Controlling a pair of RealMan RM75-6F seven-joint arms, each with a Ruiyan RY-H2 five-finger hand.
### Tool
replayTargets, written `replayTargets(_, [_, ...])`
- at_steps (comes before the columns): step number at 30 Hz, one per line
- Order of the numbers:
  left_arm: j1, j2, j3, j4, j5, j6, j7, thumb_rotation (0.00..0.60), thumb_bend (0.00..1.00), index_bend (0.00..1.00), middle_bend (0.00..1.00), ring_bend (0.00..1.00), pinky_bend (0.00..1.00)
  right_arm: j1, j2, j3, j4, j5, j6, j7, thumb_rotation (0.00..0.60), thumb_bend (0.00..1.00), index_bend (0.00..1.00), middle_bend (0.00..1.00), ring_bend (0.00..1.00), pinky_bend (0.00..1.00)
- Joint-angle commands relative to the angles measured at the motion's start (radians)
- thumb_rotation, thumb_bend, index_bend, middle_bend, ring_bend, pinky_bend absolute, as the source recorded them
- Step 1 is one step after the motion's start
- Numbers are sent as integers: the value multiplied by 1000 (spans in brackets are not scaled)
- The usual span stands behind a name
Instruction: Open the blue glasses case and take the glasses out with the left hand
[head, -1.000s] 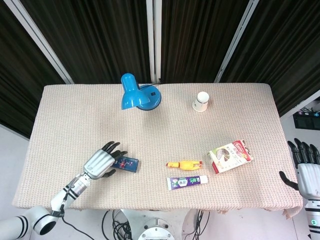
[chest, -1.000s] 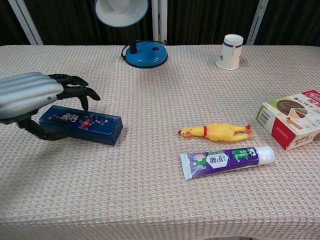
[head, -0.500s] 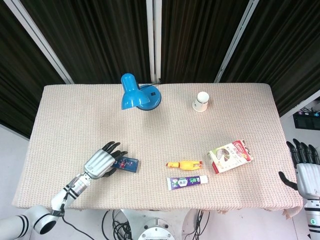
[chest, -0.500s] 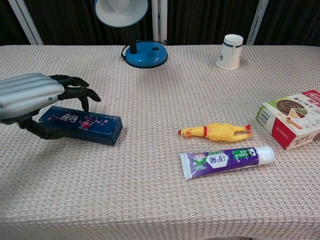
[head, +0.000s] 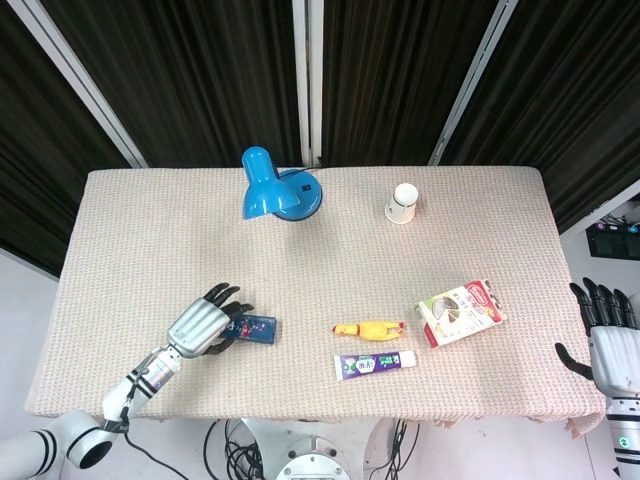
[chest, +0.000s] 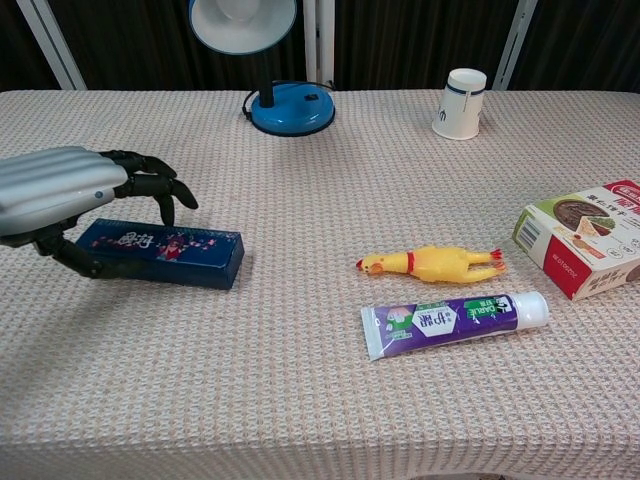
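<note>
The blue glasses case (head: 257, 327) (chest: 170, 254) lies closed and flat on the table's front left. My left hand (head: 200, 325) (chest: 60, 190) covers its left end. The fingers (chest: 160, 190) curl down over the far edge and the thumb (chest: 70, 258) presses against the near side, as the hand closes around the case. The glasses are hidden inside. My right hand (head: 605, 335) hangs off the table's right edge with fingers spread and nothing in it; it shows only in the head view.
A blue desk lamp (head: 275, 185) (chest: 292, 108) stands at the back, with a white paper cup (head: 402, 203) (chest: 462, 102) to its right. A yellow rubber chicken (head: 370, 329) (chest: 432, 263), a purple toothpaste tube (head: 375, 364) (chest: 455, 318) and a small box (head: 460, 312) (chest: 590, 235) lie front right.
The left hand's fingers have curled further down around the case, and the case has turned slightly on the table. The right hand has sunk a little.
</note>
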Motion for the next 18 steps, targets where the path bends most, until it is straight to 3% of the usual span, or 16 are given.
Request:
replayTargets(1, [-1,1,-1,-5,-5,-2,-5,600,459,231,411,93,120,0,0,0,0,1,-1,-2,600,189,0,0,0,0])
replayTargets(11, [-6,18,-13,-55,-55,-33,-74,600,564,255,458,106,121,1,-3,1,6,2,1,0,600,188,0,0,0,0])
replayTargets(18, [-11,29,-24,-83,-96,-63,-125,600,583,271,503,123,124,1,-6,0,12,1,-1,4,600,185,0,0,0,0])
